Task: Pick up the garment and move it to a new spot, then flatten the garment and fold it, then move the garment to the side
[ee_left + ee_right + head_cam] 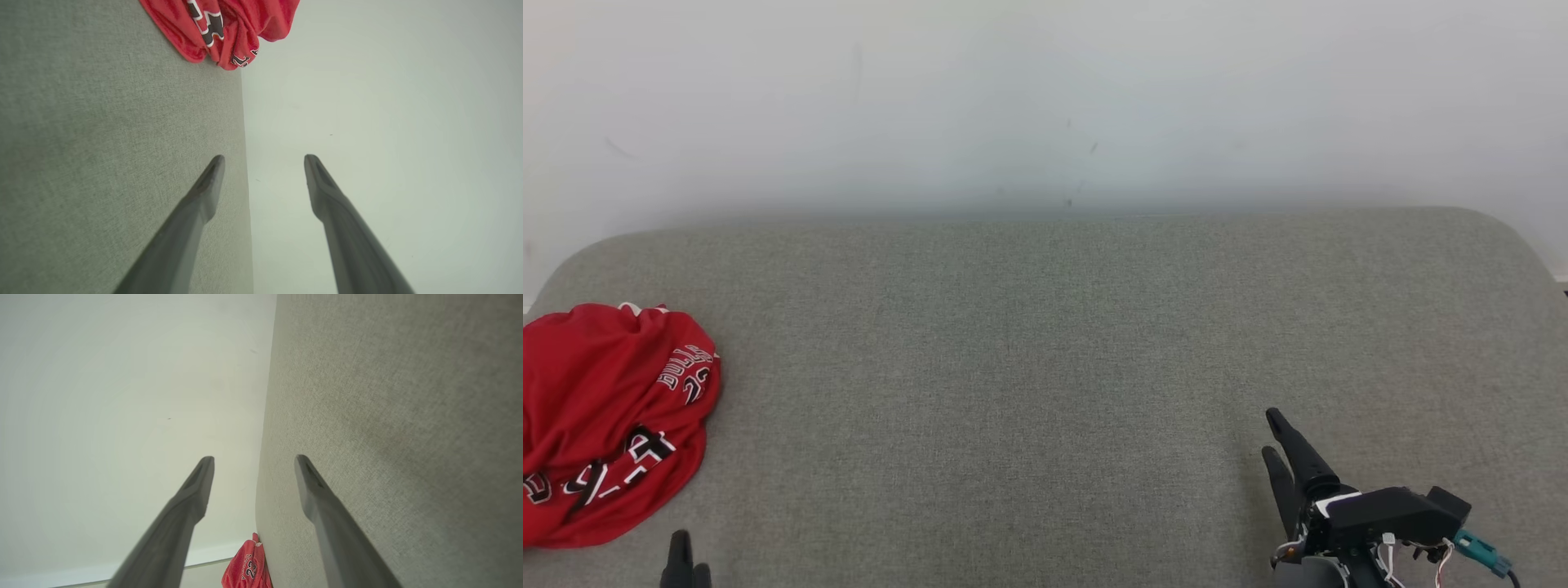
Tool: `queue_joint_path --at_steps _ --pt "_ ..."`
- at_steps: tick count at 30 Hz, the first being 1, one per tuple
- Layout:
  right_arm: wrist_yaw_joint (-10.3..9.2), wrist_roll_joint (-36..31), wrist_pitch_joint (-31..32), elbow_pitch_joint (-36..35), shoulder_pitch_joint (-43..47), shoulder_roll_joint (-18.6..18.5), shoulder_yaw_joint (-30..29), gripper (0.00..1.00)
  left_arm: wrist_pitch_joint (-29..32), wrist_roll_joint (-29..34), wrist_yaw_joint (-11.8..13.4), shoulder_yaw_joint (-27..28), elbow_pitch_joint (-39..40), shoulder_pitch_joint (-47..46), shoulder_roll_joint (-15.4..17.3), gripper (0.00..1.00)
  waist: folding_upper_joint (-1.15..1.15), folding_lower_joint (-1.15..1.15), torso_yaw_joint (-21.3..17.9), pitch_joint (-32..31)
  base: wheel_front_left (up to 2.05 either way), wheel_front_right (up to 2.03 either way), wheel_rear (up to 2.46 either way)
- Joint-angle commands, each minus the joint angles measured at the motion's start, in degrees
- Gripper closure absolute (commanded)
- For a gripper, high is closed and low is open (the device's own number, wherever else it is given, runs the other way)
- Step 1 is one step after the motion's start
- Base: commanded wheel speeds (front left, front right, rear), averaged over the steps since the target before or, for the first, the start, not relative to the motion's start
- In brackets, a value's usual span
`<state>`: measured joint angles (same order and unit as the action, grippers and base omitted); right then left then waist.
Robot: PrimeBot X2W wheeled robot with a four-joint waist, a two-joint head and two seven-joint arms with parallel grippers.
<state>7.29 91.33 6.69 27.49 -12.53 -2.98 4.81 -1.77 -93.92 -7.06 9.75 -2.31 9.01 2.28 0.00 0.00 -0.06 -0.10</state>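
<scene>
The garment (605, 408) is a red jersey with white and black lettering, lying crumpled at the far left edge of the grey fabric surface (1045, 367). Its folds hang at the top of the left wrist view (229, 24), and a small part of the garment (249, 567) peeks in at the bottom of the right wrist view. My left gripper (686, 559) pokes up at the bottom left, just right of the jersey and apart from it; it (265, 157) is open and empty. Low on the right, far from the jersey, my right gripper (1269, 433) is also open (254, 457) with nothing between its fingers.
A pale wall (1045, 98) rises behind the surface's far edge. The surface has rounded back corners, and its left edge runs under the jersey. Wide grey fabric stretches between the two grippers.
</scene>
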Motion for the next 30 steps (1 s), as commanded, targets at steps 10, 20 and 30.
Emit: queue_joint_path --at_steps 10,20,30 --pt "0.13 -15.3 -3.5 -6.0 1.6 0.0 -2.0 0.0 -2.8 13.9 -0.1 -3.9 1.0 -3.4 2.0 0.0 0.0 0.0 -0.2 -0.3 0.0 0.0 0.0" --pt "0.15 -30.4 -6.2 -10.6 3.9 0.1 -3.2 0.0 -4.4 29.6 -0.2 -5.5 2.4 -4.2 1.8 0.0 0.0 0.0 -0.6 -0.7 0.0 0.0 0.0" --pt "0.17 -42.2 -8.8 -14.8 6.2 0.1 -2.6 0.0 -5.9 43.2 -0.3 -6.1 2.9 -4.8 1.0 0.0 0.0 0.0 -1.3 -1.0 0.0 0.0 0.0"
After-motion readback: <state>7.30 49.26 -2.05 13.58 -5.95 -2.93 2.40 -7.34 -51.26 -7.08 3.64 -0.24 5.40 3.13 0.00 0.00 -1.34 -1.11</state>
